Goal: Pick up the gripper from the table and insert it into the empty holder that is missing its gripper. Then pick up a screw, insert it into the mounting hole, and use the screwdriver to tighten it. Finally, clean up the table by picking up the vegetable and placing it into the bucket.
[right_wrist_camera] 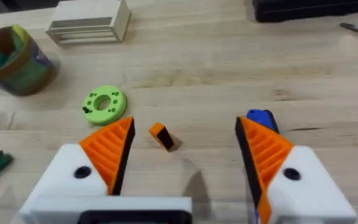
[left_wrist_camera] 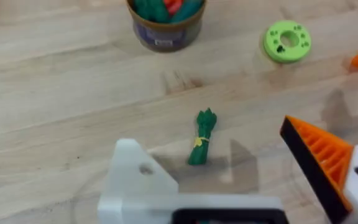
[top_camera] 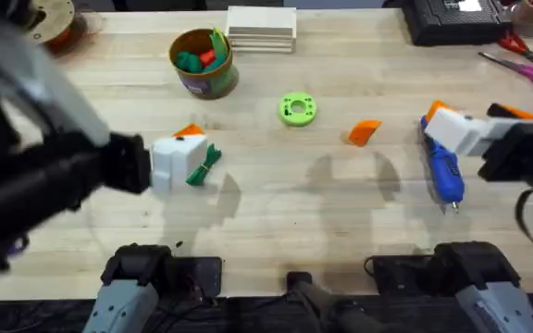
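The wedge (top_camera: 364,132) lies loose on the bare table (top_camera: 276,213), between the green disc (top_camera: 296,109) and the screwdriver (top_camera: 443,166), well apart from both; in the right wrist view it sits on the wood between that arm's own two pads; it looks a light, stiff plastic piece, sloped on one face, so I judge it apt to skid or tip under a careless pinch, and best taken across its flat parallel sides, low down, with the ribbed face left free for seating. The holder (left_wrist_camera: 143,180) is the left gripper's bare white finger, lacking its orange pad; the other finger (left_wrist_camera: 325,165) carries one; the left gripper (top_camera: 179,159) hangs spread over the vegetable (top_camera: 204,166), gripping nothing. The right gripper (right_wrist_camera: 182,162) is spread too, empty, hovering just beside the screwdriver, whose slim blue body lies pointing toward the arm bases. The vegetable is small and probably soft. The bucket (top_camera: 202,63) stands farther back, already holding toy greens and a red piece; scissors (top_camera: 516,63) rest at the far right edge.
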